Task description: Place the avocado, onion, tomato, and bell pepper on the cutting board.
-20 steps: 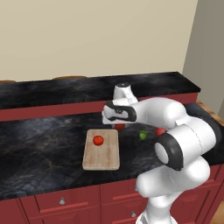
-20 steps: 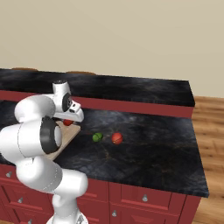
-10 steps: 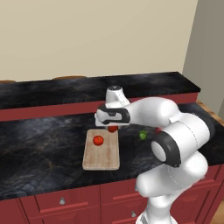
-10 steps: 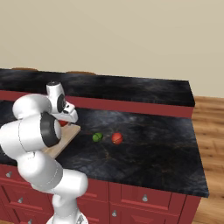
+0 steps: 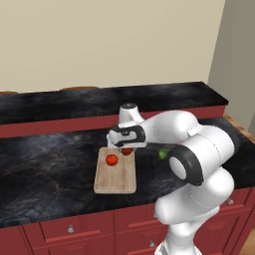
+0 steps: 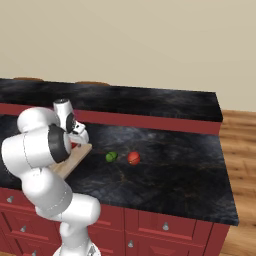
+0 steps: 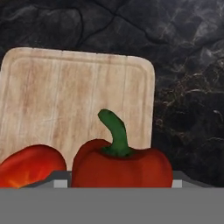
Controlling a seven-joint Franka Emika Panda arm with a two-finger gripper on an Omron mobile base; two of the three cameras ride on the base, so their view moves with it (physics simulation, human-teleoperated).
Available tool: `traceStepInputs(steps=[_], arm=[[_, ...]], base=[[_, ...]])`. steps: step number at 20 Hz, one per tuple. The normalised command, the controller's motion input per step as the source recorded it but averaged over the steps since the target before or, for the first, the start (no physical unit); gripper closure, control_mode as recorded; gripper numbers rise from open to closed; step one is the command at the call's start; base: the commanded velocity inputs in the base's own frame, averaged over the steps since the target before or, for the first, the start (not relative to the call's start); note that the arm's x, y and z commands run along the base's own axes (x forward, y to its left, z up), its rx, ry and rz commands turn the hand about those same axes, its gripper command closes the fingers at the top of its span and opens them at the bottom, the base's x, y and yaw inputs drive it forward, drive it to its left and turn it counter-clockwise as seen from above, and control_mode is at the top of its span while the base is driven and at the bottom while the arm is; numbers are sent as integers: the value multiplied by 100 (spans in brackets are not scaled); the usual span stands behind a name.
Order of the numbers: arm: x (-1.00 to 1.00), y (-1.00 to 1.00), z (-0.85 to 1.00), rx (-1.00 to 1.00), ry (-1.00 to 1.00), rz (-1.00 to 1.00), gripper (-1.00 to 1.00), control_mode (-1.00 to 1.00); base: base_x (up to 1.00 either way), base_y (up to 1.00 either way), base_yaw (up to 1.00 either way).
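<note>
Gripper (image 5: pixel 127 147) hangs low over the far right corner of the cutting board (image 5: pixel 115 178), its jaws clamped on the bell pepper (image 7: pixel 121 168), whose green stem shows in the hand view. On the board's far left part lies the tomato (image 5: pixel 112 160). Right of the board, on the dark counter (image 6: pixel 170 170), the avocado (image 6: pixel 111 156) sits just beside the onion (image 6: pixel 133 158).

A plain beige wall (image 5: pixel 109 40) backs the kitchen. The black marbled tabletop (image 5: pixel 45 164) runs in two levels, a raised rear ledge (image 6: pixel 150 100) above a red band. Red cabinets (image 5: pixel 74 229) with round silver knobs (image 5: pixel 70 229) stand below. Wood plank floor (image 6: pixel 242 150) shows at right.
</note>
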Motion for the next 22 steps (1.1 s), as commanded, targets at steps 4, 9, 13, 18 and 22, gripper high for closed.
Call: traceStepInputs(steps=[4,9,13,18,22], arm=[[0,2,-31,0,1,0,100,-100],[0,7,-36,0,5,0,100,-100],[0,7,-27,0,6,0,100,-100],[0,9,-23,0,5,0,-100,-100],[0,4,0,0,0,0,-100,-100]], base=[[0,0,0],[0,0,0],[0,0,0],[0,0,0],[0,0,0]])
